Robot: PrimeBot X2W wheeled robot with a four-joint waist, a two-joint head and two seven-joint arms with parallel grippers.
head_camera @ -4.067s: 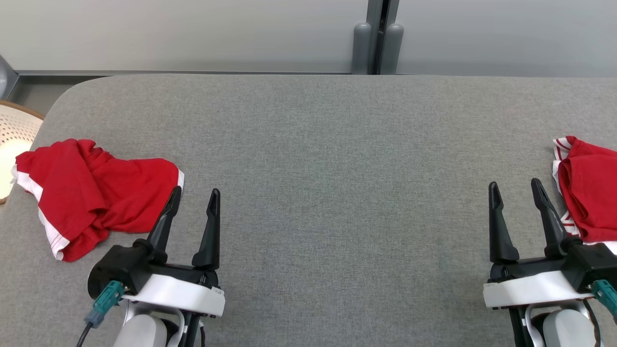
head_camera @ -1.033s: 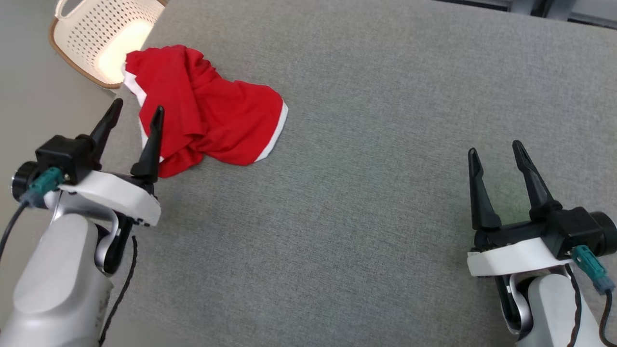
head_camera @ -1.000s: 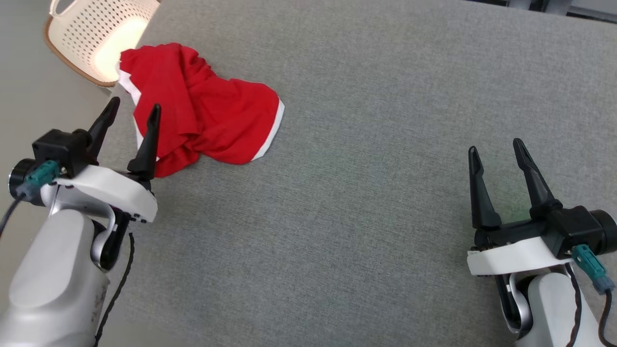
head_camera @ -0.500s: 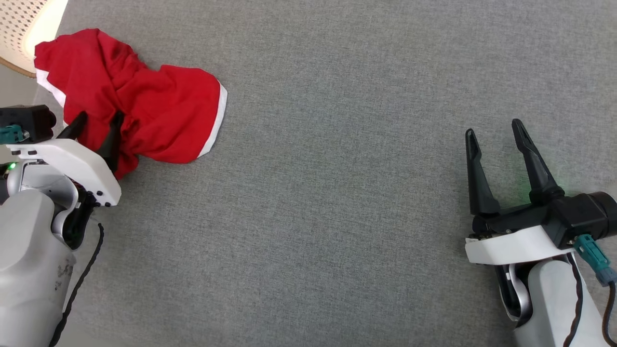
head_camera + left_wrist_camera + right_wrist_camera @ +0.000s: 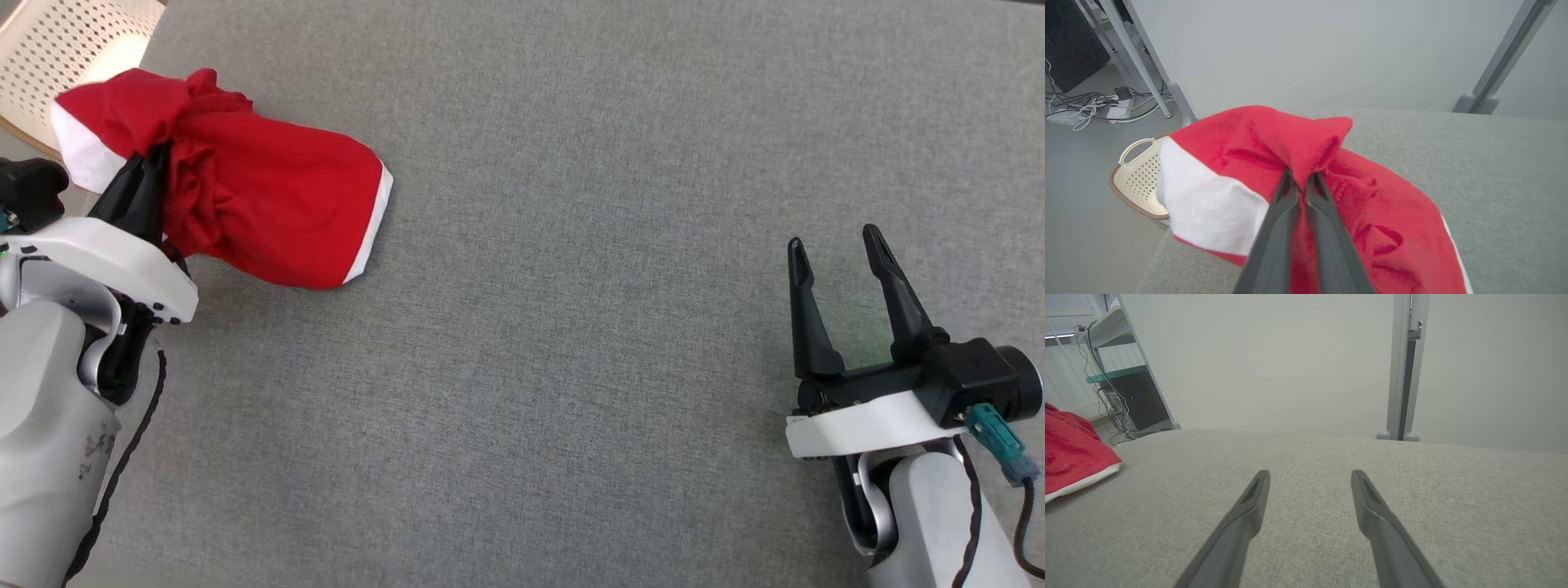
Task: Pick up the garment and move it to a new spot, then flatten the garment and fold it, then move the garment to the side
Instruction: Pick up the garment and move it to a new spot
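Red garment (image 5: 269,212) now pinched at the far-left edge of the tabletop (image 5: 571,343), by the basket (image 5: 49,57). Our left fingers (image 5: 1276,228), wide open a second ago, have clamped a fold. Grasp done, we lift next; right fingers (image 5: 804,318) spread, empty.

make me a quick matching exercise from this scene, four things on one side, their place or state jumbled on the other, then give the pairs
Column one:
1. left gripper
2. right gripper
3. garment
4. basket

Column two:
A. pale and perforated, beyond the far left corner of the grey surface
B. jaws apart, nothing between them
C. red with white bands, bunched up at one end
D. jaws closed on red cloth

Pairs: 1-D, 2-B, 3-C, 4-A
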